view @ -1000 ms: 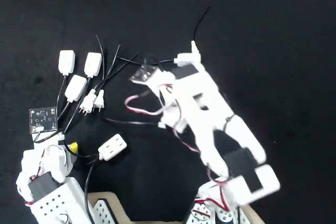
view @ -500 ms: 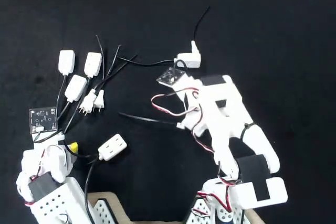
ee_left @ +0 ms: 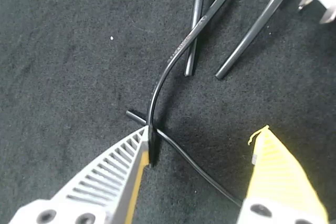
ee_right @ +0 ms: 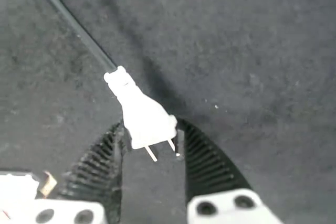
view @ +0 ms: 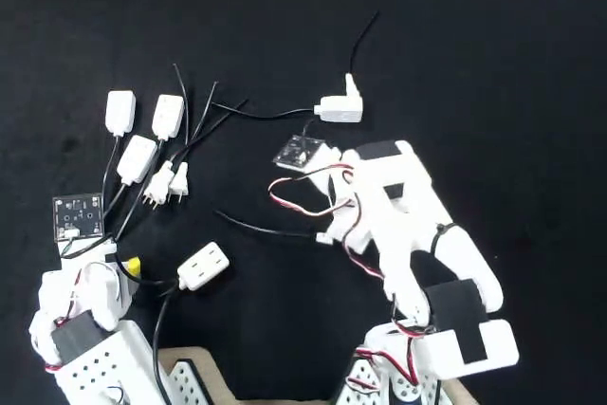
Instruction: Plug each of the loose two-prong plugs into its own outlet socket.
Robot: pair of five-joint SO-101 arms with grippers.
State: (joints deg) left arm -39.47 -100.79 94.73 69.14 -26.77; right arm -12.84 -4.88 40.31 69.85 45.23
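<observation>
Fingers [ee_right: 207,153] of the right tool [ee_right: 149,128] are clamped on a white two-prong plug [ee_right: 143,116], whose black cable [ee_right: 73,24] trails off over the desk [view: 531,92]. The left tool [ee_left: 205,132] is low at the near left corner with its grey and yellow fingers apart, and a black cord [ee_left: 173,61] touches the grey tip. Just beyond lies a single white socket [view: 202,266]. Farther on are two loose plugs [view: 166,182] side by side, then three white sockets [view: 137,158]. Farthest, beyond the right arm, another socket [view: 340,109] has a plug at its end.
</observation>
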